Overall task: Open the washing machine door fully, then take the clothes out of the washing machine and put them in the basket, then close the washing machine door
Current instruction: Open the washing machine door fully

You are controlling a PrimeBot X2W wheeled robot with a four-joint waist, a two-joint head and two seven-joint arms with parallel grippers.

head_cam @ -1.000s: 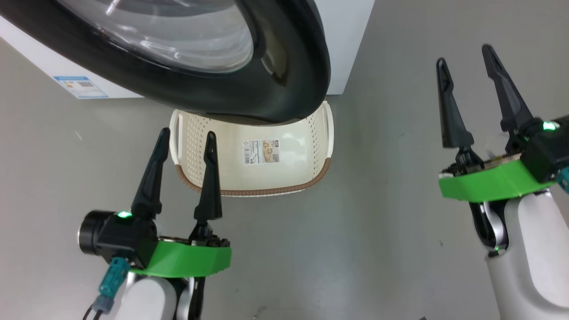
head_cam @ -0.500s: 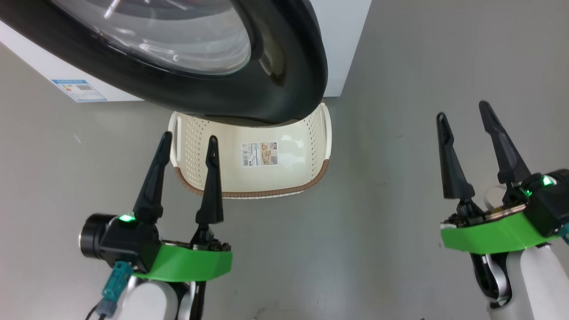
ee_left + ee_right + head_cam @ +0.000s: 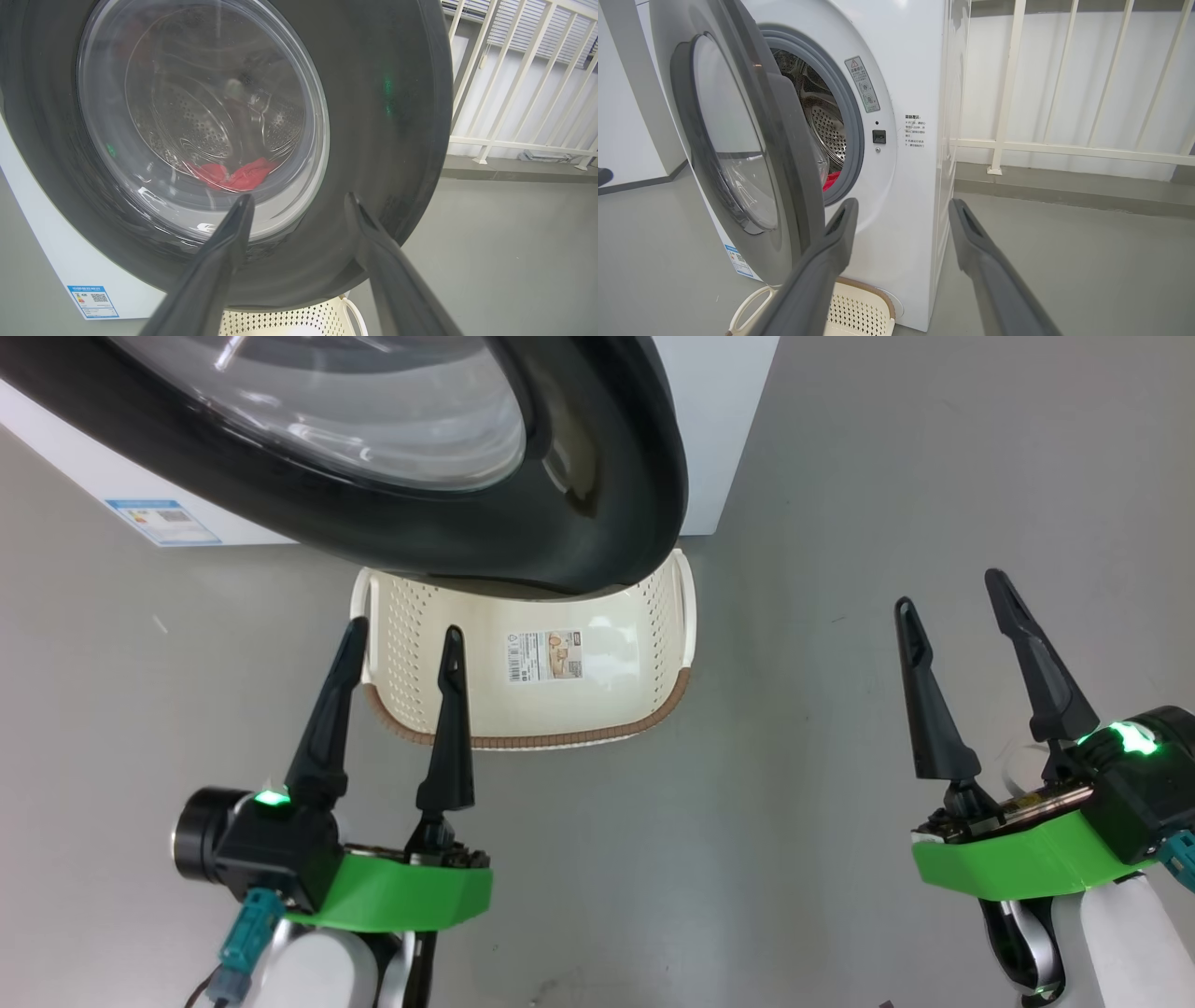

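The washing machine door, black-rimmed with a clear glass bowl, stands partly open above the far end of the cream basket, which holds nothing. My left gripper is open, near the basket's left front corner. In its wrist view the left gripper points at the door. The red clothes show through the glass, lying in the drum. My right gripper is open over bare floor to the right. The right gripper faces the washing machine, where the clothes peek past the door.
The basket sits on the grey floor against the machine's front. A white railing runs along the wall to the machine's right. A blue label marks the machine's lower front.
My right gripper has drawn back and down from beside the door toward me, staying open. The left gripper and the door have hardly moved.
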